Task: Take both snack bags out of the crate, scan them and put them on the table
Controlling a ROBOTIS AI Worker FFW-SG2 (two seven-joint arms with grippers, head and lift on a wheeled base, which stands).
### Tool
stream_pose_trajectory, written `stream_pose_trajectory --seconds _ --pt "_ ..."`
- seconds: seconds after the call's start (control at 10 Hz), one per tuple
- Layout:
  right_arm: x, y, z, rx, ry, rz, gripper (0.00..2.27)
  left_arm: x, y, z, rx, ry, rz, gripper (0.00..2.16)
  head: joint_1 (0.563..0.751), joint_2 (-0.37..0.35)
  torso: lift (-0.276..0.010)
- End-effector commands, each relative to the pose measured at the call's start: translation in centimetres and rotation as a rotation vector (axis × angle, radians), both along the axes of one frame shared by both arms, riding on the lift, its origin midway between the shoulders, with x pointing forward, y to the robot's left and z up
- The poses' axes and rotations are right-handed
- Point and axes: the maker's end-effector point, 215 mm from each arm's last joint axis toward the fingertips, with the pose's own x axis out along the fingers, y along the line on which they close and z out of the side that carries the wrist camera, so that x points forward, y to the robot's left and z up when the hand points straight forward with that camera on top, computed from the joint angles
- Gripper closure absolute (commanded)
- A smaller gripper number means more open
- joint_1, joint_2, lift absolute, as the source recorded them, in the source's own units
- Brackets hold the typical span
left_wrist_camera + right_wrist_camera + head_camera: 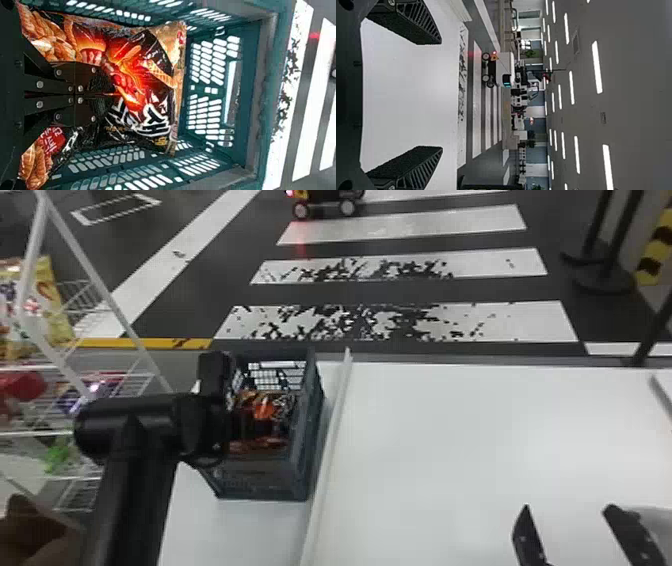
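Item: left gripper (107,95), jaws closed together and, as I am judging it, pinching a fold of the snack bag (138,81).

Item: that same bag, black and orange, fried-chicken print; it is lying directly at my fingertips, inside the crate (260,479). Its sealed edge is facing the crate's far wall, and its long axis seems to be running forward, roughly in line with my fingers.

Item: a red label (51,140), showing nearer my wrist; whether it is belonging to the second bag, I cannot tell.

Relation of note: the crate is standing at my left, so my left arm is being the near one. The coming move is calling for a lift over the rim before any swing rightward; a low path would probably be snagging the bag on the wall.

Item: white divider (327,460), running just beside the crate, between it and the broad table (450,450).

Item: right gripper (441,95), jaws standing wide apart, holding nothing, waiting over the table, well apart from the crate.
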Motion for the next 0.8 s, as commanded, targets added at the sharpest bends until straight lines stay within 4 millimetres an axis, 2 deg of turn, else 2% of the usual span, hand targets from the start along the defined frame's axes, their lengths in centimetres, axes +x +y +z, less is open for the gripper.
stream_pose_trajectory --seconds 0.0,0.1,0.4,0.7 --pt "0.0 0.0 -0.1 0.0 0.001 0.0 0.03 0.3 0.4 2.3 0.015 -0.041 0.001 2.14 0.695 0.238 -0.094" --pt "-0.1 0.0 -0.4 0.001 0.007 -0.002 0.03 0.6 0.6 3.6 0.021 -0.065 0.002 2.14 0.695 0.24 -0.094" --pt "0.0 0.0 -0.4 0.001 0.007 -0.004 0.04 0.0 0.6 5.3 0.01 -0.071 0.006 2.14 0.695 0.247 -0.094" --pt "-0.1 0.0 -0.5 0.001 0.011 -0.005 0.04 -0.1 0.6 8.2 0.007 -0.116 0.004 2.14 0.695 0.246 -0.094"
